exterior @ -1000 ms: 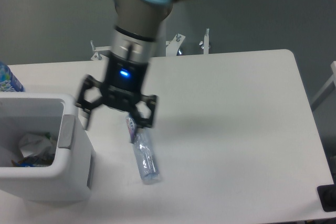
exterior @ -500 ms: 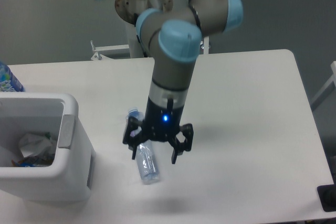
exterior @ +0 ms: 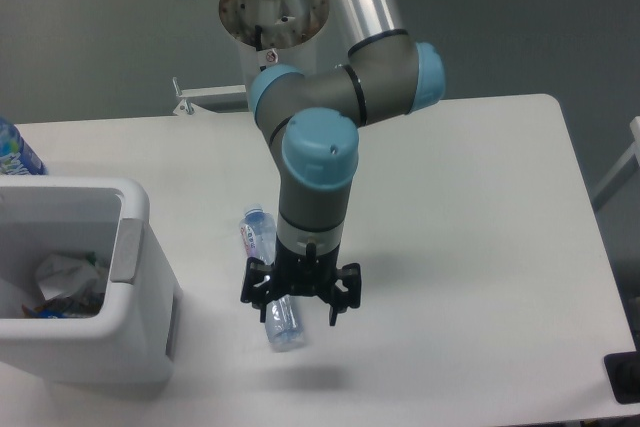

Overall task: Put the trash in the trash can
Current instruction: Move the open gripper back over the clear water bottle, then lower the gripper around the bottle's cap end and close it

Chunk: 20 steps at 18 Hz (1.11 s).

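A slim clear crushed plastic bottle (exterior: 260,236) lies on the white table, its pale blue cap toward the back. My gripper (exterior: 298,300) points down at a slant over the bottle's lower half, open, with one finger on each side of it. The bottle's near end (exterior: 284,328) pokes out below the gripper. The white trash can (exterior: 133,209) stands at the left edge of the table. Inside it rests a crumpled white wrapper (exterior: 62,275) on some darker scraps.
A bottle with a bright blue patterned label (exterior: 16,152) stands behind the trash can at the far left. Metal brackets (exterior: 185,99) stick up behind the table's back edge. The arm's base (exterior: 272,7) rises behind the table's middle.
The gripper has swung from beside the trash can to the right and toward the front, then dropped lower over the bottle. The bottle has not moved.
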Each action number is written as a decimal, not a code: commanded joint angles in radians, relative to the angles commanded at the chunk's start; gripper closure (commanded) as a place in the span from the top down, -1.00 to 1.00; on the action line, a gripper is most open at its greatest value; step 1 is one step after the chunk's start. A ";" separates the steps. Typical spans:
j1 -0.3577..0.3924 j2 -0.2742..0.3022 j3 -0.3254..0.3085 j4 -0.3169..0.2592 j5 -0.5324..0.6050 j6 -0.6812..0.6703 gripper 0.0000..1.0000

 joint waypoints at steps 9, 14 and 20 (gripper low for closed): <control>-0.075 -0.127 0.135 -0.269 0.161 -0.005 0.99; -0.089 -0.144 0.130 -0.270 0.163 -0.006 0.99; -0.103 -0.166 0.126 -0.269 0.195 -0.015 0.84</control>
